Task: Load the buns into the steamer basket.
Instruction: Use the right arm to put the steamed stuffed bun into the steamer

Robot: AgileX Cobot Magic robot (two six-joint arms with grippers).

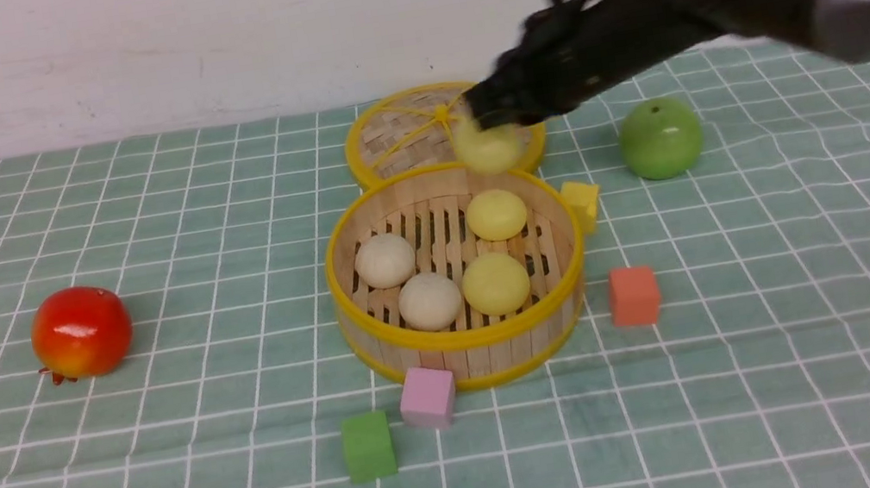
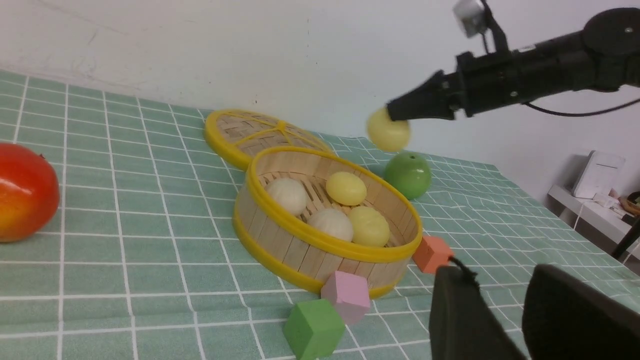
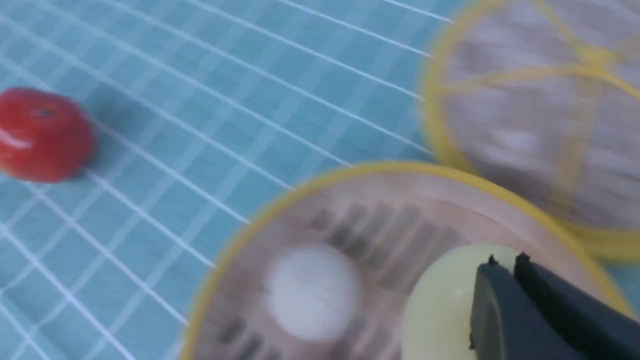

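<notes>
The steamer basket (image 1: 463, 340) stands mid-table and holds two off-white buns (image 1: 384, 260) and two pale yellow buns (image 1: 496, 214). A further pale yellow bun (image 1: 488, 146) is blurred in mid-air above the basket's far rim, held in the tips of my right gripper (image 1: 479, 110). In the right wrist view, the right gripper (image 3: 505, 260) has its jaws pressed together, and the bun (image 3: 440, 305) is pinched between their tips. My left gripper (image 2: 497, 270) stays raised at the near left of the table, open and empty.
The flat woven lid (image 1: 400, 136) lies behind the basket. A green apple (image 1: 659, 139) sits at the back right and a red fruit (image 1: 80, 331) at the left. Yellow (image 1: 582, 203), orange (image 1: 633, 295), pink (image 1: 427, 396) and green (image 1: 367, 446) cubes ring the basket.
</notes>
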